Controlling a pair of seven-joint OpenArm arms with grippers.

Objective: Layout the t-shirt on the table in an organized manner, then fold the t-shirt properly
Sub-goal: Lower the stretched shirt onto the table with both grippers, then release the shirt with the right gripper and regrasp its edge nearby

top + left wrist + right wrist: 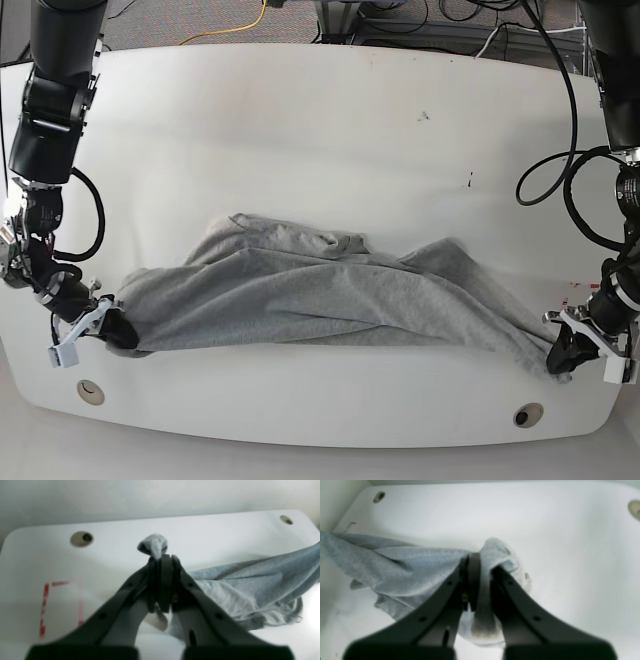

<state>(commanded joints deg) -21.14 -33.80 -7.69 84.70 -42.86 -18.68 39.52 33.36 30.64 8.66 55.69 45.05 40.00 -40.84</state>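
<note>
- Both arms reach low to the worktop [300,90] at the lower corners of the base view.
- The left gripper [562,357], lower right, has its fingers clenched on one end of the grey t-shirt [320,295].
- The right gripper [112,327], lower left, pinches the other end; the shirt stretches between them.

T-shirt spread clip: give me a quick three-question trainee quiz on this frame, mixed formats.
1. True or false: both grippers are shut on the t-shirt.
2. Multiple choice: the red dashed mark lies nearest the (A) left gripper (B) right gripper (C) neither gripper.
3. Fill in: the shirt is stretched between the arms but not yet ____.

Key: 1 true; 2 A; 3 flat (it has wrinkles and bunched folds across the table).
</note>
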